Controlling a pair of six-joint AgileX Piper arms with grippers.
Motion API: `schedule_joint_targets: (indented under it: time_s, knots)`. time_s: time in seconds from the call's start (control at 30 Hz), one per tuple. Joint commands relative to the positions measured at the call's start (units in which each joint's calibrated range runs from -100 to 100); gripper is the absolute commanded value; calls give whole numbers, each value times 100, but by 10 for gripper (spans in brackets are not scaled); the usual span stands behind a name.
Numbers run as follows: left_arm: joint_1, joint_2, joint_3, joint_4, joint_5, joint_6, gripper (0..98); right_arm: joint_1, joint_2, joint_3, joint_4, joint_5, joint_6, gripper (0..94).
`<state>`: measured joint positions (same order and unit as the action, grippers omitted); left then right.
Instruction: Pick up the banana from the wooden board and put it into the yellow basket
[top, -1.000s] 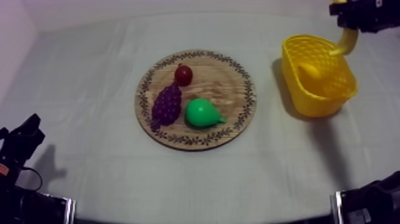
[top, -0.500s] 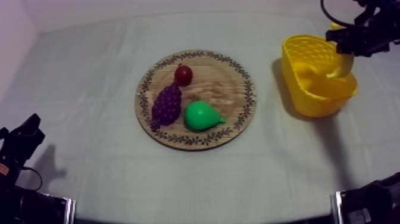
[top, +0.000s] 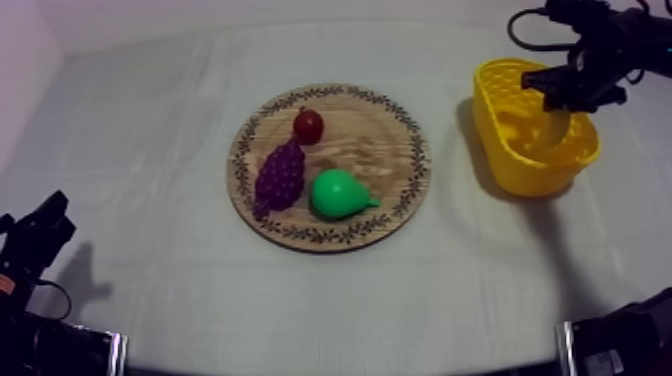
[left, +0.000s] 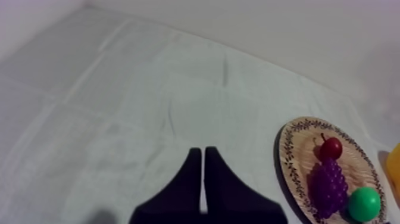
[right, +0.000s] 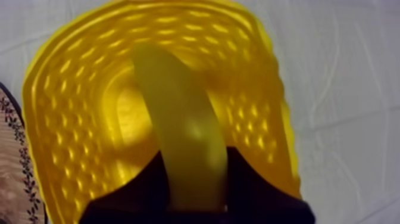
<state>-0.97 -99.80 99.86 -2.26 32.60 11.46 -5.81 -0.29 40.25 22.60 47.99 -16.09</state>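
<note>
Your left claw (left: 203, 154) sits low at its own side of the table (top: 140, 110), its fingers pressed together into a narrow wedge with nothing between them. It has no part in this step. On the board (top: 375, 150) lie the grapes (top: 280, 173), the small red fruit (top: 308, 125) and the pear (top: 338, 192) (no banana among them). Further right, your right claw (top: 572, 92) is over the basket (top: 498, 140). Its wrist view shows it clamped on the banana (right: 184, 113), which points down into the basket's hollow with its far end close to the floor; whether it touches I cannot tell. So you are at the placing step, with the pick and the carry done. The next move, as I judge it, calls for opening the fingers so that the banana drops inside the walls, then lifting the claw straight up clear of the rim. Mind the near wall as you rise, since a snag could tip the light basket.
</note>
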Motion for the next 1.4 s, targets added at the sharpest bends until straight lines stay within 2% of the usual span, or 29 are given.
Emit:
schedule_joint_targets:
  time_s: [0.0, 0.37, 0.6, 0.83, 1.07, 1.37]
  knots:
    - [-1, -3, 3, -1, -2, -1, 1, -17, 180, -19, 57, 16, -85, 235]
    - [-1, -3, 3, -1, -2, -1, 1, -27, 682, -188, 205, -44, -259, 259]
    - [-1, -3, 3, -1, -2, -1, 1, -19, 774, -216, 245, -79, -299, 446]
    - [-1, -3, 3, -1, -2, -1, 1, -17, 791, -195, 251, -111, -320, 576]
    - [-1, -3, 3, -1, -2, -1, 1, -24, 793, -144, 258, -171, -300, 636]
    - [-1, -3, 3, -1, -2, -1, 1, -40, 785, -129, 278, -186, -290, 657]
